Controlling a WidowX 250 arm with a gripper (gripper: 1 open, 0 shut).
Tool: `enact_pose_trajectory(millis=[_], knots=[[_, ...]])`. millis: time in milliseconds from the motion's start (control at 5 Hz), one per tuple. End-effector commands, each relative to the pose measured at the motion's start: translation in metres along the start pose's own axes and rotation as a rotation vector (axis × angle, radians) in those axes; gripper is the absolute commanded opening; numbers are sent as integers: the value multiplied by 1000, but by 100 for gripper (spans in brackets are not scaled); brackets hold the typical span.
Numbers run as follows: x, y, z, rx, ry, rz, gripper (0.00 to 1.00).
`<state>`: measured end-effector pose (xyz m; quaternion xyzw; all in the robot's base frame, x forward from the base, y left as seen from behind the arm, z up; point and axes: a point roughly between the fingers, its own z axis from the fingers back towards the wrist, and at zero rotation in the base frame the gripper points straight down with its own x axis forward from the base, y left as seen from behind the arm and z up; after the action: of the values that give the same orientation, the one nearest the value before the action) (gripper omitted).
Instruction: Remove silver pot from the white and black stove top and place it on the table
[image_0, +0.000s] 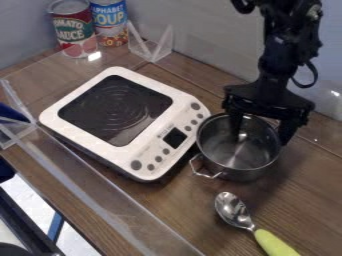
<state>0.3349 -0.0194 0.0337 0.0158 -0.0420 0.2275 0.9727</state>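
Observation:
The silver pot (241, 150) stands upright on the brown wooden table (120, 205), just right of the white and black stove top (120, 122). Its near handle points toward the front. The stove's black ringed plate is bare. My gripper (262, 122) points straight down over the far half of the pot and is open. One finger (229, 114) hangs over the middle of the pot and the other (293, 126) by its right rim. Whether either finger touches the rim cannot be told.
A spoon (235, 211) with a yellow-green handle lies on the table in front of the pot. Two printed food cans (88, 27) stand at the back left. Clear plastic edging (80, 185) runs along the table's front and left sides.

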Motion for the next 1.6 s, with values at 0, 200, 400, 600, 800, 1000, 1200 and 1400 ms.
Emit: enact_pose_trajectory(millis=[0,200,400,600,800,1000,1200,1400], knots=[[7,5,23,-24,-46,63,100],[5,5,27,-21,-42,106,100],[9,6,29,-26,-37,71,100],[12,8,30,-32,-33,35,100],[15,9,32,-38,-30,-2,100],[17,14,29,-44,-30,-54,100],[19,20,26,-47,-27,-107,100],[16,31,24,-45,-24,-108,100]])
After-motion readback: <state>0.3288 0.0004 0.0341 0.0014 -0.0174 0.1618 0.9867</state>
